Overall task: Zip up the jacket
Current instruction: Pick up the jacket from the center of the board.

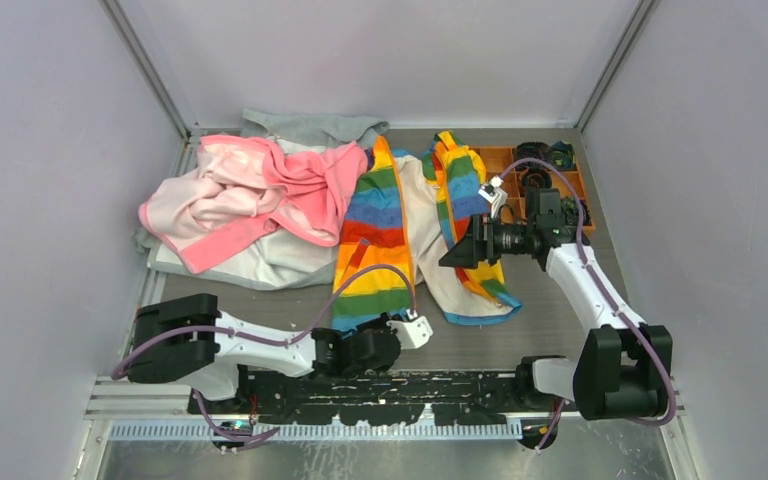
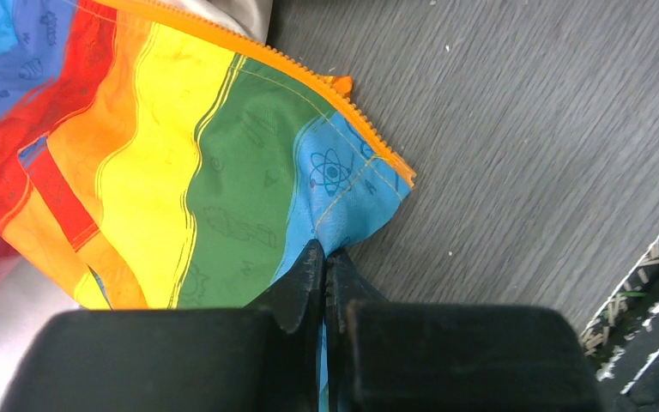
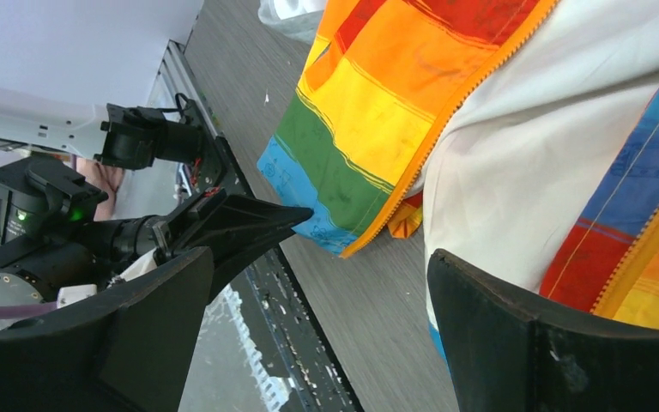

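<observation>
The jacket (image 1: pixel 372 240) lies open on the table, its rainbow-striped panels spread to either side of the cream lining (image 1: pixel 422 215). Its orange zipper (image 2: pixel 309 86) runs along the left panel's edge down to the blue hem corner (image 2: pixel 352 184). My left gripper (image 2: pixel 326 257) is shut on that blue hem beside the zipper's lower end, low at the near edge (image 1: pixel 368 325). My right gripper (image 1: pixel 460 252) hovers open over the right panel (image 1: pixel 465 200). In the right wrist view my right gripper (image 3: pixel 322 257) holds nothing, with the zipper (image 3: pixel 446 129) and lining beyond it.
A pink garment (image 1: pixel 250 195) lies heaped at the back left on a grey garment (image 1: pixel 310 128). An orange compartment tray (image 1: pixel 505 160) with dark parts stands at the back right. Enclosure walls close in both sides and the back. A metal rail (image 1: pixel 380 405) runs along the front.
</observation>
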You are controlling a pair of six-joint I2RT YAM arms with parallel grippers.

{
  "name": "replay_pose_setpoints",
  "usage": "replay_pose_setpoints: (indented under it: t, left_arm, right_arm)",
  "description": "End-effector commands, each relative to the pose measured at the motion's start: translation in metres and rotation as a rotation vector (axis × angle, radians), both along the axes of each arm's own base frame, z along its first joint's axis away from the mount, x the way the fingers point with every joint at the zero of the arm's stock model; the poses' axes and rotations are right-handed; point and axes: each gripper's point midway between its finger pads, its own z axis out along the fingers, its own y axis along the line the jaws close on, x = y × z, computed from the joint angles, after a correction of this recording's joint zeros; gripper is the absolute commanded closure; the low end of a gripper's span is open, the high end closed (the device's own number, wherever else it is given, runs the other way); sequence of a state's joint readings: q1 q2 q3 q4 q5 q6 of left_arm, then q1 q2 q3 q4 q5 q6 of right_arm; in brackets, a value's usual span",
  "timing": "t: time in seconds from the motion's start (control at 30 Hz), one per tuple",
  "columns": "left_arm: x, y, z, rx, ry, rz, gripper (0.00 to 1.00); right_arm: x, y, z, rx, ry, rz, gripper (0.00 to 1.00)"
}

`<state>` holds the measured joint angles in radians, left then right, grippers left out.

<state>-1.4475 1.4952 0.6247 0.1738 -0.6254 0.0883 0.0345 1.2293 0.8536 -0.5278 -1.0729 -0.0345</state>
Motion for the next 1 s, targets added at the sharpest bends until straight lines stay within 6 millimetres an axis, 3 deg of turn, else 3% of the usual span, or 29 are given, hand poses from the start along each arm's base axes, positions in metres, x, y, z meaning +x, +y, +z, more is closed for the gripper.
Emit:
replay_pose_setpoints:
  t: [0.0, 0.17, 0.33, 0.97]
  left_arm:
    - [-0.002, -0.015, 0.028, -0.218, 0.067, 0.089, 1.00]
    - [-0.002, -0.017, 0.039, -0.357, 0.141, 0.175, 1.00]
    - [-0.001, -0.018, 0.049, -0.475, 0.199, 0.208, 1.00]
    - [0.013, -0.014, 0.073, -0.769, 0.317, 0.272, 1.00]
  right_arm:
    - [0.004, 0.013, 0.002, 0.086, 0.044, -0.009, 0.00]
    - [-0.002, 0.028, -0.015, 0.085, 0.122, 0.011, 0.00]
    - [0.007, 0.037, -0.032, 0.099, 0.241, -0.065, 0.00]
    - [-0.005, 0.071, -0.046, 0.146, 0.455, -0.029, 0.02]
